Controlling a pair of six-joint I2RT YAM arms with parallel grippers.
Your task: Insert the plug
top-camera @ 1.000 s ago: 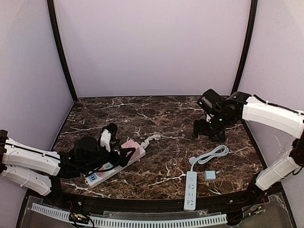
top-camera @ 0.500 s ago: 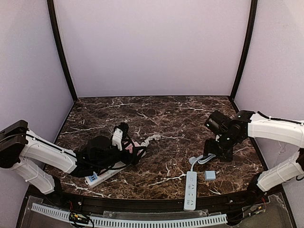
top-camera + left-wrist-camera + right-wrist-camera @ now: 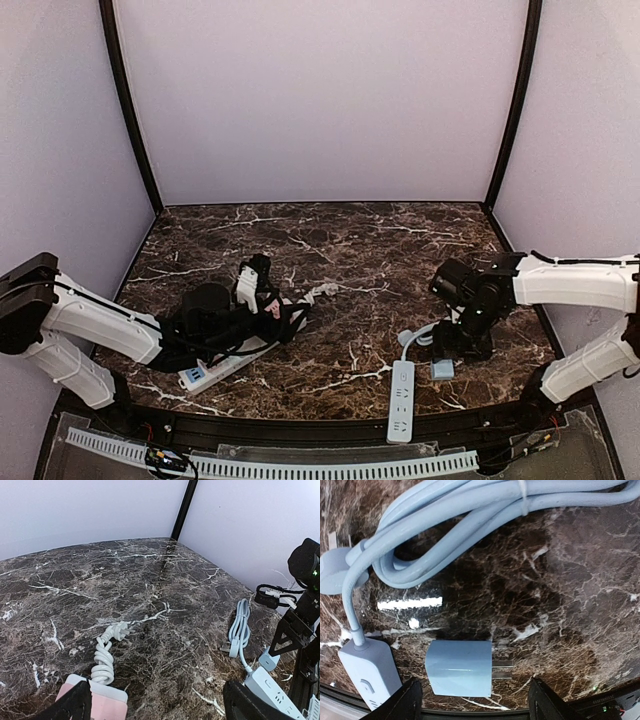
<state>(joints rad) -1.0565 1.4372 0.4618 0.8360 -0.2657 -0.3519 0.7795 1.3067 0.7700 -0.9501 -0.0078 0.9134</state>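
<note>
Plug [image 3: 459, 675]: flat on its side on the counter [image 3: 570, 580], near the front edge, just beside the cord end of the white power strip [image 3: 370, 672], not touching it. Prongs [image 3: 502, 672] pointing sideways, away from the strip.

Right claw [image 3: 475, 695]: released, jaws spread wide and straddling the plug from above, one finger past each end. No contact visible.

Risks, as judged from here:
- Closing along this axis would likely press one pad onto the prongs; bent prongs or a skewed hold could follow.
- Smooth, glossy body on polished stone, so a slide or a spin under an uneven pinch seems possible.
- Prongs horizontal, sockets facing up: a reorientation needed before insertion; slip in the grip would spoil alignment.
- Strip loose on the counter; could shift under insertion force if not braced.
- Bundled cable [image 3: 470, 525] close behind; snagging possible on the lift.

Look of the plug: small pale-blue cube adapter, rounded edges, two flat metal prongs, same colour as the cable.

Further out: left claw [image 3: 157, 700] also released, raised well above the end of a pink strip [image 3: 95, 700] with a twisted white cord [image 3: 105, 655], well apart from the plug.
</note>
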